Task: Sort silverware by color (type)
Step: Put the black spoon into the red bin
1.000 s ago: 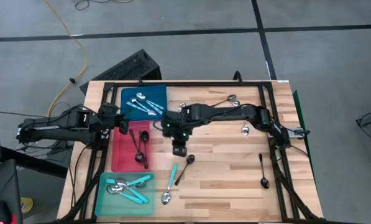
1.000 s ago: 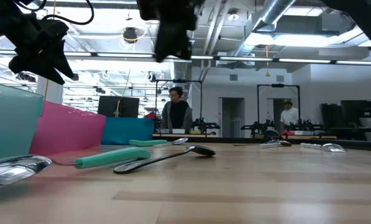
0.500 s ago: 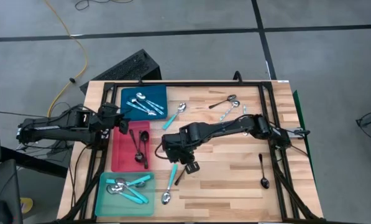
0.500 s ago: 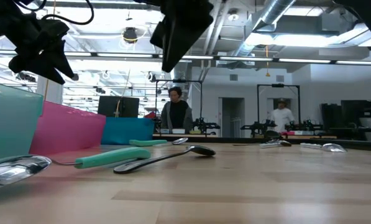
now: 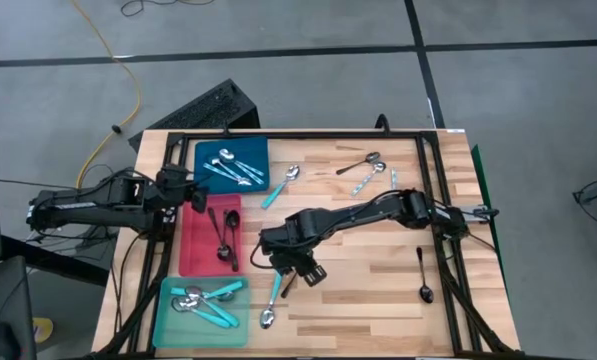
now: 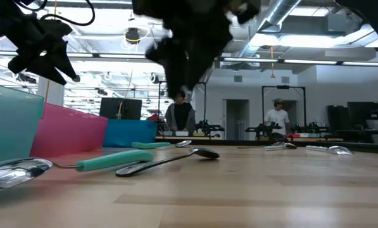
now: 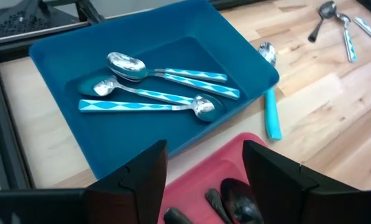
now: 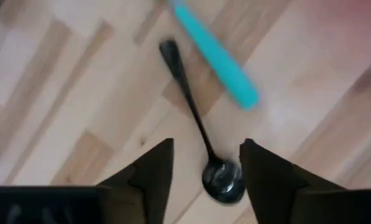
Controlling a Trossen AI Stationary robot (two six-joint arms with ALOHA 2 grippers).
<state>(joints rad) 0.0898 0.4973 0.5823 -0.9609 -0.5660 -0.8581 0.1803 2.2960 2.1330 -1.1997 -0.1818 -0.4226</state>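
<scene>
A black spoon (image 8: 201,134) lies flat on the wooden table (image 5: 378,290) beside a turquoise-handled spoon (image 5: 273,293). My right gripper (image 8: 204,171) hangs open above the black spoon. Its fingers stand on either side of the bowl (image 8: 222,182), clear of it. In the low view the right gripper (image 6: 189,57) is well above both spoons (image 6: 166,158). My left gripper (image 7: 204,168) waits open at the left, over the seam between the blue tray (image 7: 173,43) and the red tray (image 7: 235,155).
The blue tray (image 5: 232,165) holds spoons with patterned handles, the red tray (image 5: 203,240) black spoons, the teal tray (image 5: 200,312) turquoise-handled ones. Loose spoons lie at the far middle (image 5: 283,185), the far right (image 5: 368,170) and the near right (image 5: 423,275). People stand in the room beyond.
My right gripper has moved toward the table's near edge and slightly right, sinking lower, and its wrist has rolled. It now hangs over the black spoon. The spoons have not moved.
</scene>
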